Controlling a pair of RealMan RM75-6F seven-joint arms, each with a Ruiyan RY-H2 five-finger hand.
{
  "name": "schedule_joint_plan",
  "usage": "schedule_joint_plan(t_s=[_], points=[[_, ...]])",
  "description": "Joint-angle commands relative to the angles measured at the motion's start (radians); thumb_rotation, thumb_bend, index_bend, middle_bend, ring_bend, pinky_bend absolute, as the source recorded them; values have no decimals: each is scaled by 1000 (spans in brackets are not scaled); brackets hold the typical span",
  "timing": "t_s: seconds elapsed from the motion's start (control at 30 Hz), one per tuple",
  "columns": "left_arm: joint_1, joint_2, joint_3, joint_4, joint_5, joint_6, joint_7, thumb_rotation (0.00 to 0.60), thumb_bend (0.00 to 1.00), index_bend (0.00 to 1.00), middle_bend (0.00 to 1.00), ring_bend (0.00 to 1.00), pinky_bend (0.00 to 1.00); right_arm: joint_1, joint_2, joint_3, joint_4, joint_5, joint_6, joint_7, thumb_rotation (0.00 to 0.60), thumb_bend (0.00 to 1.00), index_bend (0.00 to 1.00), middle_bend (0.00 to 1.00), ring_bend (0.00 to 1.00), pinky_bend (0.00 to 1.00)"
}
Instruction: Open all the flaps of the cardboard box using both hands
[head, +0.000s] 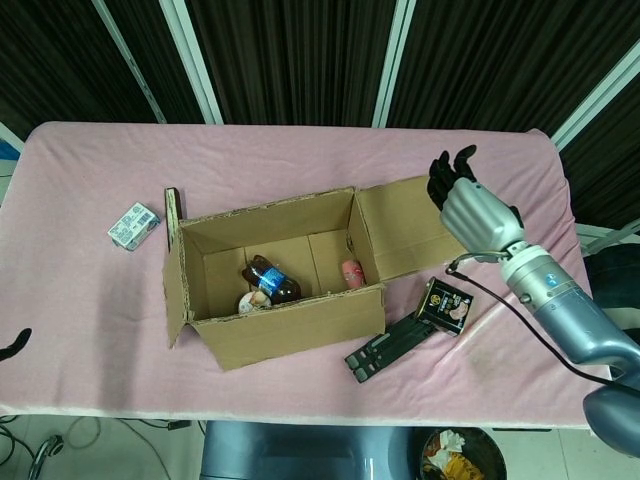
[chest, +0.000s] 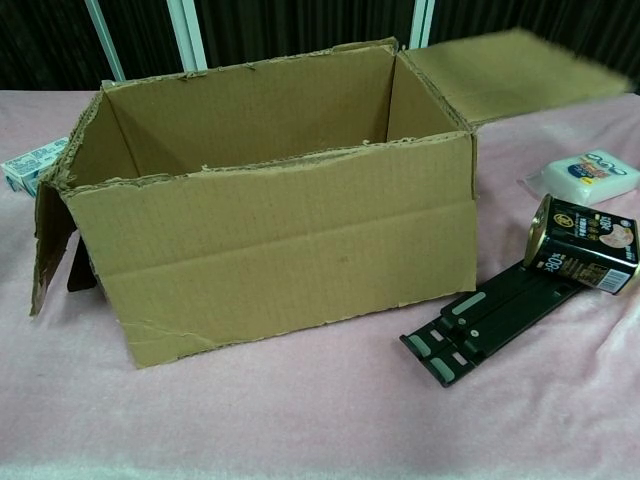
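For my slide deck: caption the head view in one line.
Right hand hovers open beyond the cardboard box, whose right flap lies folded outward.

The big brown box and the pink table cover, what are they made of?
The big brown box looks like corrugated cardboard: matte tan, with faint ribbed lines and ragged, torn top edges. The pink table cover seems to be soft cloth, perhaps fleece or towelling; it looks dull and slightly fuzzy, with gentle wrinkles near the front edge. The exact fabric cannot be told.

lab, black curtains (head: 300, 55), pink-clothed table (head: 90, 290)
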Motion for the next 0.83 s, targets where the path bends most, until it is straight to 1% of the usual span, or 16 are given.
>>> schedule_joint_plan(t_s=[0.03, 0.17, 0.27, 0.33, 0.43, 0.5, 0.6, 0.7, 0.83], points=[[0, -2, 0, 2, 3, 3, 6, 600, 208, 0, 0, 0, 0, -76, -3, 16, -13, -9, 70, 68, 600, 212, 68, 102, 118, 254], [2, -3, 4, 2, 12, 10, 21, 600, 179, 0, 0, 0, 0, -224, -71, 50, -50, 4, 246, 234, 600, 210, 25, 103, 119, 254], [5, 0, 13, 3, 27, 18, 44, 600, 152, 0, 0, 0, 0, -363, -156, 65, -72, -17, 400, 382, 600, 210, 0, 103, 115, 249], [8, 1, 20, 4, 38, 23, 59, 600, 143, 0, 0, 0, 0, -452, -215, 68, -74, -47, 487, 477, 600, 210, 0, 79, 82, 244], [13, 3, 30, 6, 53, 32, 84, 600, 135, 0, 0, 0, 0, -598, -319, 56, -62, -101, 607, 633, 600, 210, 0, 13, 17, 236], [15, 0, 34, 8, 57, 35, 98, 600, 135, 0, 0, 0, 0, -679, -379, 42, -33, -143, 668, 713, 600, 210, 0, 0, 1, 232], [15, -3, 37, 8, 64, 37, 105, 600, 135, 0, 0, 0, 0, -773, -451, 20, 29, -202, 728, 787, 600, 210, 0, 0, 0, 226], [12, -10, 39, 23, 80, 45, 119, 600, 135, 0, 0, 0, 0, -855, -501, -10, 109, -269, 775, 827, 600, 210, 0, 0, 0, 226], [10, -20, 40, 36, 89, 49, 127, 600, 135, 0, 0, 0, 0, -932, -541, -37, 212, -346, 819, 868, 600, 209, 0, 0, 0, 226]])
